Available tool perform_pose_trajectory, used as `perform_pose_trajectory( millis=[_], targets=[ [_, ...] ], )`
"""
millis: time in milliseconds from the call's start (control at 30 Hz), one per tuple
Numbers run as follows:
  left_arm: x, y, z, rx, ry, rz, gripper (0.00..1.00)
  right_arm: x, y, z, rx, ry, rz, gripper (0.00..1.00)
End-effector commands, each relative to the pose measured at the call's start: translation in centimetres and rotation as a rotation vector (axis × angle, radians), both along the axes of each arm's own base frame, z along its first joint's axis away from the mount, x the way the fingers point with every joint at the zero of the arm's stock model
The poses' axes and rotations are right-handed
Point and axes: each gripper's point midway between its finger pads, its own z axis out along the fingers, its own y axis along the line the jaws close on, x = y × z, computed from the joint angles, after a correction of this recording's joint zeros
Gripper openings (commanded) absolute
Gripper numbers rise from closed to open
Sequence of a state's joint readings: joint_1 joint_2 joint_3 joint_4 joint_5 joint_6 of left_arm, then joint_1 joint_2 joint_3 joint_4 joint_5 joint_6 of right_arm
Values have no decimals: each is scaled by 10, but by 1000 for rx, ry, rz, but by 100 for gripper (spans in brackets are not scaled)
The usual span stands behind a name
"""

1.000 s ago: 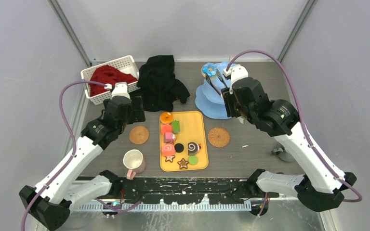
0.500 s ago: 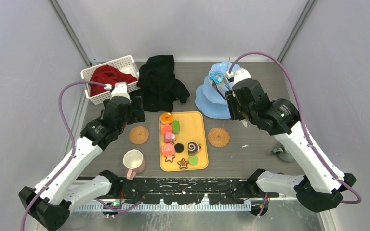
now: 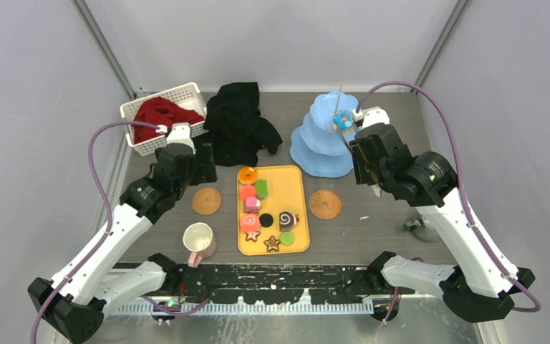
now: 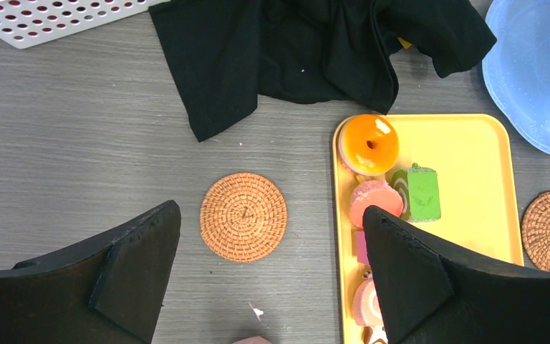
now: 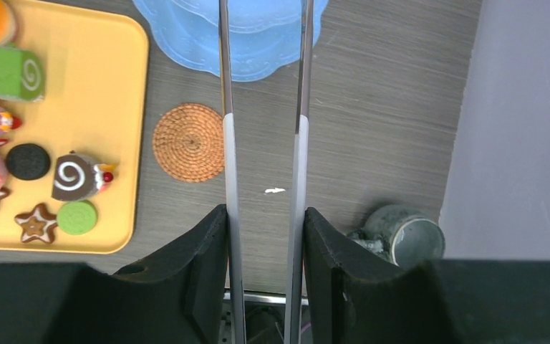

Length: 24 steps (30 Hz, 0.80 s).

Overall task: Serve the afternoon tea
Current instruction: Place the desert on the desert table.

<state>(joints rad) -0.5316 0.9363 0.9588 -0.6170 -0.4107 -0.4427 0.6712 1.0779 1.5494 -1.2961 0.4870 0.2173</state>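
Rightward across the stand (image 3: 319, 158) the right pincer (image 3: 358, 140) has swung since a second ago, carrying the blue donut (image 3: 342, 120) from the left side of the top tier to its right; the left arm has not shifted.

From above, the donut sits at the tip of the tongs (image 5: 229, 165), beside the right rim of the upper tiers. Whether it touches a tier I cannot tell. The left pincer (image 3: 202, 161) hangs over the surface (image 3: 362, 229) between the black cloth (image 3: 238, 125) and the left coaster (image 3: 206, 201). The cream mug (image 3: 199, 239) stands left of the tray (image 3: 297, 190), which carries the other sweets. The basket (image 3: 186, 93) with the red cloth (image 3: 159, 115) is at the far left.

At the left wrist, the left pincer's fingers are spread wide with nothing between them, and the left coaster lies below the gap. The orange donut (image 4: 369, 143) lies at the tray's far end. A pink roll (image 4: 376, 201) and a green cube (image 4: 419, 192) touch each other just nearer.

At the right wrist, the right pincer is partly closed, pressing the two metal arms of the tongs between its fingers. The arms run out of the top of the frame over the stand, so the donut is unseen there. The right coaster (image 5: 188, 142) lies to their left and the grey metal mug (image 5: 404, 242) to their right, near the wall. A brown swirl roll (image 5: 74, 175) and a star cookie (image 5: 37, 222) lie on the near end of the tray.
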Motion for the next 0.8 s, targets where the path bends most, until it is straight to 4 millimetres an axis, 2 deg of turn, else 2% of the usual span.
perform_pose_trajectory(
  millis=[0, 233, 400, 567, 767],
  targets=[
    [6, -2, 17, -44, -71, 9, 98, 6, -19, 15, -14, -65, -94, 1],
    [5, 0, 14, -38, -66, 13, 98, 26, -31, 24, -23, -114, -146, 1],
    [5, 3, 15, -22, -69, 20, 98, 47, -27, 35, 7, -168, -147, 1],
    [5, 6, 15, -4, -70, 29, 98, 72, -24, 35, 51, -192, -147, 1],
    [7, 6, 15, 3, -66, 30, 98, 95, -15, 24, 87, -184, -117, 1]
  ],
)
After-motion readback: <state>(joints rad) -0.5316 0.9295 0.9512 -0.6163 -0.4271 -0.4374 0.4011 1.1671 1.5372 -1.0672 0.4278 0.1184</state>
